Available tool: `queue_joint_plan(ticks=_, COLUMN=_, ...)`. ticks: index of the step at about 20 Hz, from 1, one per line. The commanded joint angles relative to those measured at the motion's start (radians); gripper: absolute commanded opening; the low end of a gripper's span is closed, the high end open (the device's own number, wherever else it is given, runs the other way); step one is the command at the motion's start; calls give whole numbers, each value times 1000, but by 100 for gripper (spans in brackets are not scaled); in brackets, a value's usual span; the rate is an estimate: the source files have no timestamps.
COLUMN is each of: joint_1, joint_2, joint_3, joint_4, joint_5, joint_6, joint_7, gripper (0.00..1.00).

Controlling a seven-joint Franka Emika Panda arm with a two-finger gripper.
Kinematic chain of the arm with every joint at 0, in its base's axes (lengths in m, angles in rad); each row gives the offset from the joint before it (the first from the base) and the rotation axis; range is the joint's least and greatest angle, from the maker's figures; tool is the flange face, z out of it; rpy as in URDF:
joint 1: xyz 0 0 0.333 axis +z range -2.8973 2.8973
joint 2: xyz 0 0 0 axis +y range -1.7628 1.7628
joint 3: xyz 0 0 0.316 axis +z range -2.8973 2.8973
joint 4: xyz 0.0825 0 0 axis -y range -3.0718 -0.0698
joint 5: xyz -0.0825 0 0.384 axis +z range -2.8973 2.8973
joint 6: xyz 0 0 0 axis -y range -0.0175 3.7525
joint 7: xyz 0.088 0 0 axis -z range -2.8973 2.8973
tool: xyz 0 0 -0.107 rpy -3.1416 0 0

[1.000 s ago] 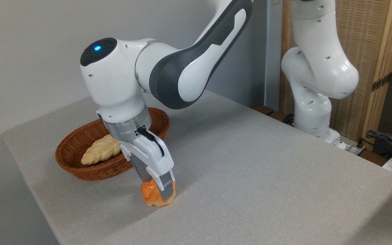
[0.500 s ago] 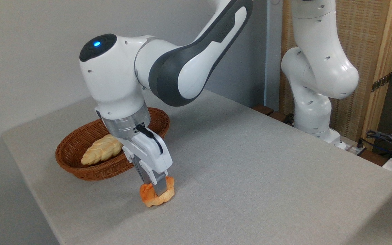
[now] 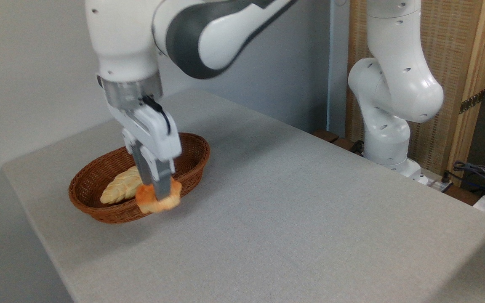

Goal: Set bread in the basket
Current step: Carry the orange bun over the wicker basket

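Observation:
The bread [image 3: 173,201], a small orange-golden bun, hangs in the air squeezed between my fingers. My gripper [image 3: 156,191] is shut on it, pointing down from the white arm. The bun is in front of the near right rim of the reddish-brown wicker basket [image 3: 99,210], above table height. The basket sits at the left of the table.
A pale-yellow braided loaf [image 3: 120,187] lies inside the basket, partly hidden by my fingers. The arm's white base [image 3: 387,134] stands at the table's far right edge. Cables [image 3: 478,172] lie at the far right. The table's left edge runs close to the basket.
The gripper has lifted the bun off the table and carried it up and to the left, from the table's front toward the basket's rim.

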Motion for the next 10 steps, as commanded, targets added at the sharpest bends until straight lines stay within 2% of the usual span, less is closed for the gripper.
queue_joint_plan(ticks=1, joint_1=-2, joint_2=11, joint_3=-92, joint_4=29, joint_5=-14, joint_6=23, joint_7=-70, gripper=44)
queue_joint_plan(ticks=5, joint_1=-4, joint_2=16, joint_3=-184, joint_4=30, joint_5=-11, joint_6=29, joint_7=-175, gripper=47)
queue_joint_plan(ticks=6, joint_1=-4, joint_2=17, joint_3=-198, joint_4=30, joint_5=-8, joint_6=32, joint_7=-201, gripper=54)
queue_joint_plan(ticks=10, joint_1=-4, joint_2=57, joint_3=-273, joint_4=44, joint_5=-1, joint_6=75, joint_7=-278, gripper=55)
